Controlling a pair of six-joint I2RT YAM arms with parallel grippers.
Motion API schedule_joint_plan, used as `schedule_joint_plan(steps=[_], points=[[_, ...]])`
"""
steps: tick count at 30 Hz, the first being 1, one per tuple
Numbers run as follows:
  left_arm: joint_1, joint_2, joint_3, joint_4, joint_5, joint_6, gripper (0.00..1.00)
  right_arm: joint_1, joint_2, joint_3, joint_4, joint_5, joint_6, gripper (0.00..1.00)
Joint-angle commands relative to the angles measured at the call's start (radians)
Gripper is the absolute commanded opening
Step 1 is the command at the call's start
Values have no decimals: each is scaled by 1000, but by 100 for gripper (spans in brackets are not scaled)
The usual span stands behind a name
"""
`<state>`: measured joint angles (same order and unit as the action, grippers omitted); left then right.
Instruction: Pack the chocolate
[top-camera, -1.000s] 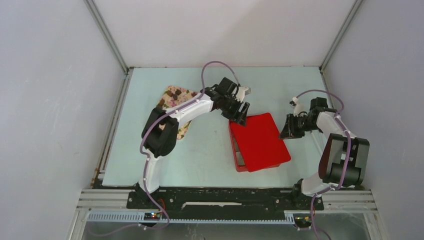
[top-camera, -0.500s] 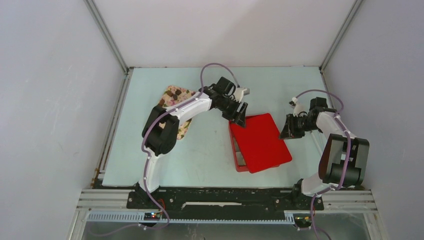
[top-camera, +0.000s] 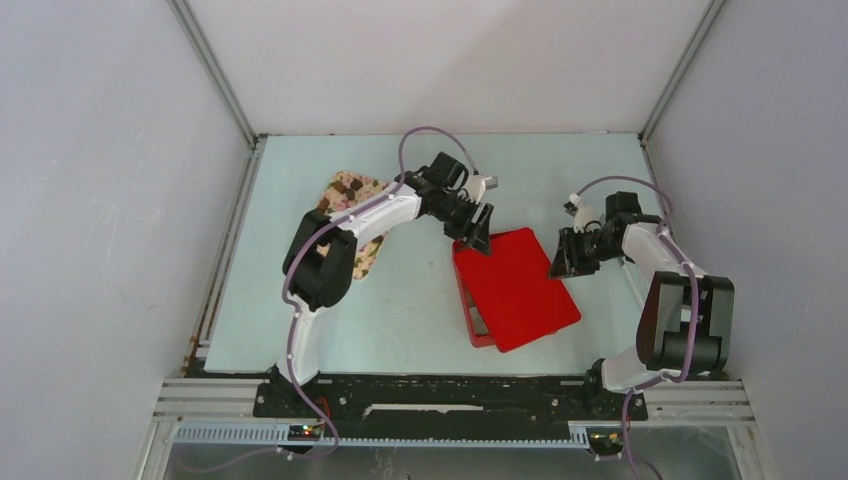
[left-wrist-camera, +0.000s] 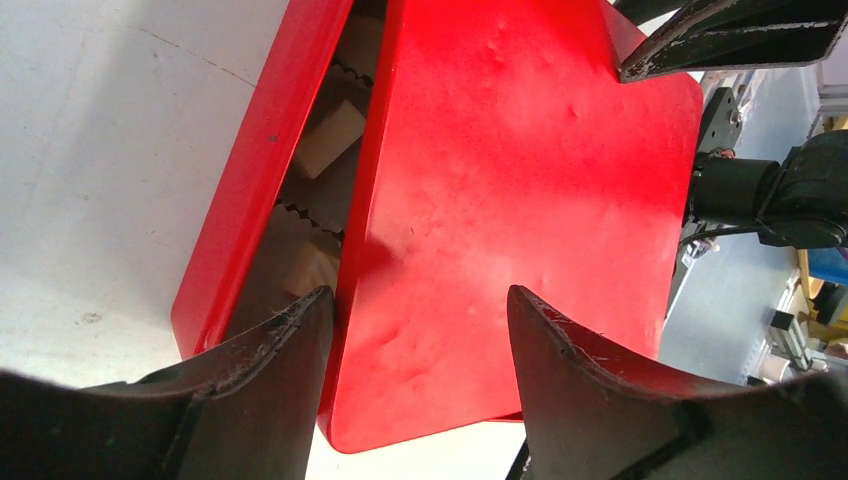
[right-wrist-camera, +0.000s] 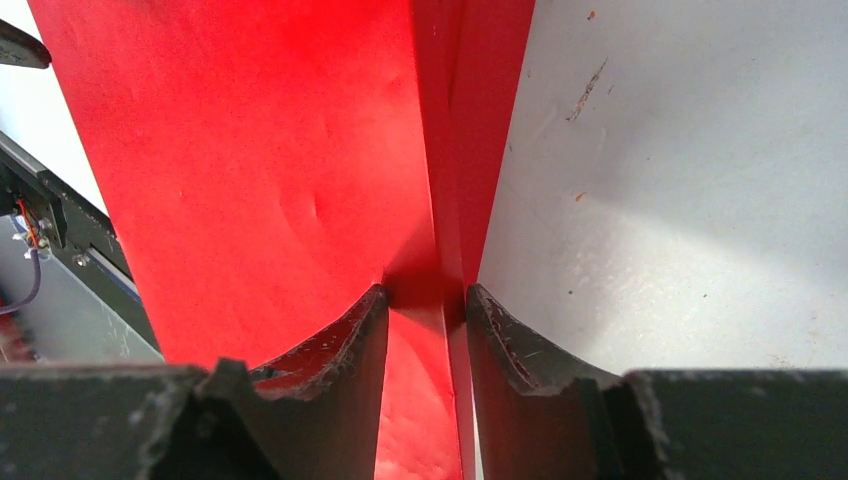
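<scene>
Dark brown chocolate (top-camera: 343, 186) lies on a floral cloth (top-camera: 367, 258) at the far left. Pale tan chocolate (left-wrist-camera: 331, 137) sits in crinkled paper cups inside the red box (left-wrist-camera: 258, 170). That box shows in a gap beside the skewed red lid (top-camera: 520, 288), which is the lid (left-wrist-camera: 520, 190) filling the left wrist view. My left gripper (top-camera: 473, 232) is open, and this left gripper (left-wrist-camera: 415, 325) straddles the lid's far left corner. My right gripper (top-camera: 561, 259) is at the lid's right edge. Seen from the wrist, the right gripper (right-wrist-camera: 426, 305) stands narrowly open around the lid's rim (right-wrist-camera: 425, 150) and the box wall.
The pale table (top-camera: 410, 300) is fenced by grey walls and metal rails on the left and right. The left arm (top-camera: 370, 215) reaches over the cloth's near end. The right arm's elbow (top-camera: 690, 320) stands at the near right.
My right gripper has moved left onto the lid's right edge and its jaws have widened a little. The lid's far left corner has shifted slightly left. My left gripper has narrowed slightly.
</scene>
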<state>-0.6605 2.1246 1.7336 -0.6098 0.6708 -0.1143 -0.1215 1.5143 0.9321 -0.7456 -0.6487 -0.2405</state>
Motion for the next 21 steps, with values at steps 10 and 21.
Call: schedule_joint_plan(steps=[10, 21], points=[[40, -85, 36, -17, -70, 29, 71, 17, -20, 36, 20, 21, 24, 47], [104, -241, 63, -25, -335, 55, 77, -29, -35, 101, -55, -28, -32, 57]])
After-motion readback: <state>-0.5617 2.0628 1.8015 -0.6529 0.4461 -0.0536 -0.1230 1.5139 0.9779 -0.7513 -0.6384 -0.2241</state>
